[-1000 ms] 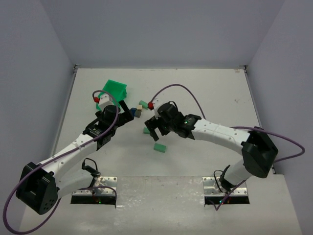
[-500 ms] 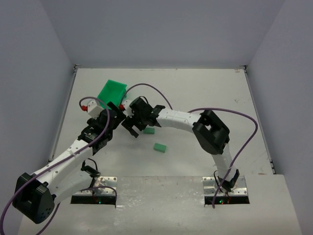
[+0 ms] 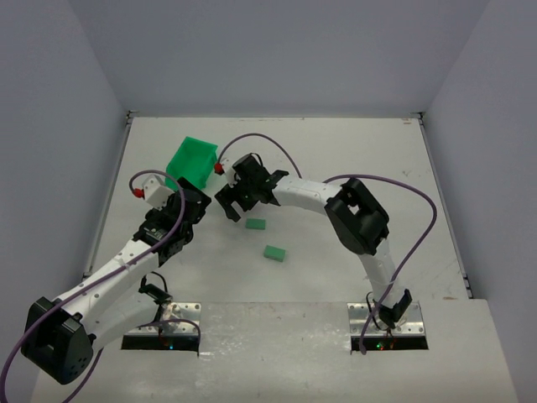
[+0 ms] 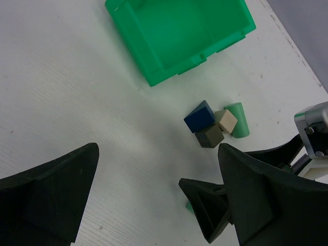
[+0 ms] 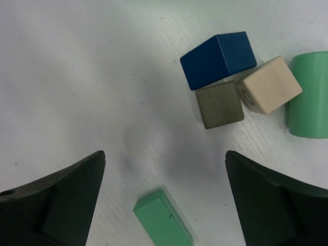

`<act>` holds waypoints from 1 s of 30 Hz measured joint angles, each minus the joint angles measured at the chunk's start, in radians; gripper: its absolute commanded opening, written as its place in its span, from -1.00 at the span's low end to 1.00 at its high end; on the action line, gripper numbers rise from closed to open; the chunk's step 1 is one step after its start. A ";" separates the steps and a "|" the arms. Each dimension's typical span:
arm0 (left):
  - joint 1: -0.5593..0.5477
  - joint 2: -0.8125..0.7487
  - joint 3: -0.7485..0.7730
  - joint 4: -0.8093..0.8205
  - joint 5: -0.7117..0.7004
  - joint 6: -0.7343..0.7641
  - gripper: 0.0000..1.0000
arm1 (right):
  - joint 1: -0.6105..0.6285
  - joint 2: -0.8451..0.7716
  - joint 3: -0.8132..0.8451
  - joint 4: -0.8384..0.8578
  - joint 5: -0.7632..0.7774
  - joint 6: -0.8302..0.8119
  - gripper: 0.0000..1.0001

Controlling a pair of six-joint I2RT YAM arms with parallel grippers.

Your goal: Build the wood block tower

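Near table centre, no tower stands: the blue block [image 5: 219, 59], two cubes [image 5: 219, 105] and a green cylinder [image 5: 310, 95] lie huddled and unstacked at five o'clock from the green bin [image 4: 177, 70], which is empty. The right gripper [image 5: 165, 164], hovering close by, and the left gripper [image 4: 156, 169] both show jaws apart. Judged step: first pick. The next move calls for descent onto a base block.

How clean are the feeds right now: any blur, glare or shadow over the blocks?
Right wrist: blue block sharp, a faint shadow near it, own fingers soft and dark. Left wrist: sharp, no glare on the green bin. Top external: even light, flat green blocks small but clear.
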 measured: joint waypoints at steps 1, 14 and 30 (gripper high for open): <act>0.000 0.000 0.000 0.000 0.000 -0.001 1.00 | -0.001 0.007 0.001 0.002 -0.001 0.000 0.97; 0.000 -0.018 0.000 -0.026 0.037 -0.004 1.00 | -0.004 0.120 0.102 0.017 -0.036 -0.001 0.97; 0.000 -0.040 -0.013 0.030 0.089 0.066 1.00 | -0.004 0.182 0.195 0.011 -0.105 -0.041 0.88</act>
